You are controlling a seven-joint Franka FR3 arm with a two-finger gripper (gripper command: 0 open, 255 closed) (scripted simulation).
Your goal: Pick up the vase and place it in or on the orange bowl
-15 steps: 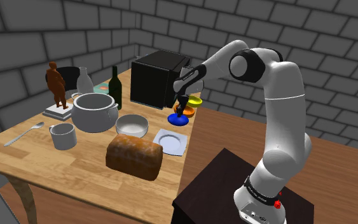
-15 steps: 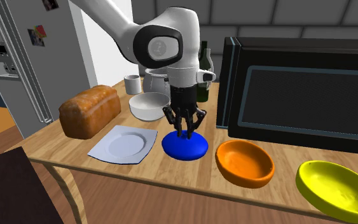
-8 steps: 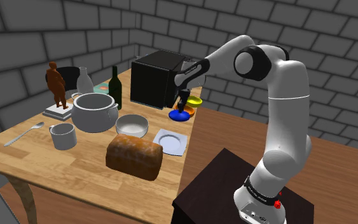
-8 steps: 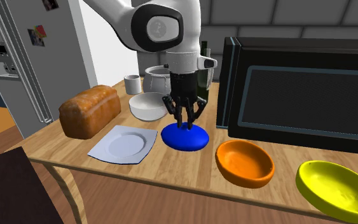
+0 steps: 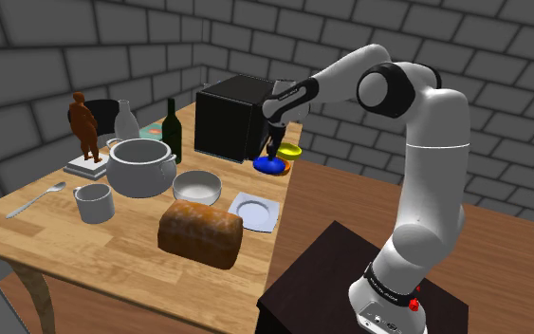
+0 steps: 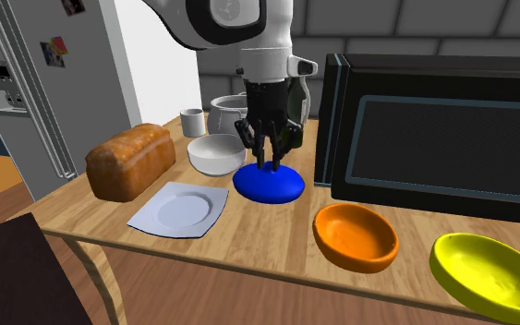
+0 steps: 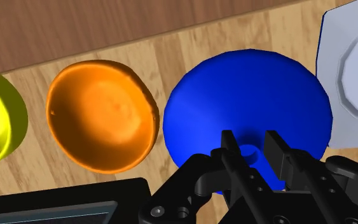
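We see the blue, wide-bodied vase with a narrow neck point(image 6: 269, 185) just left of centre in the second exterior view. It is between the white square plate point(image 6: 179, 210) at lower left and the black microwave point(image 6: 442, 138) at right. We can tell that its base is clear of the wooden worktop point(image 6: 248, 242). The black end effector point(image 6: 269, 164) comes down on it from above. In the wrist view we see its two fingers point(image 7: 230, 149) pinching the neck. The glossy orange bowl point(image 6: 355, 235) sits near the vase but apart from it, toward the lower right, and a yellow bowl point(image 6: 489, 272) lies beyond at the far lower right. A white bowl point(image 6: 213, 153) and a brown bread loaf point(image 6: 130, 162) stand left of the vase.
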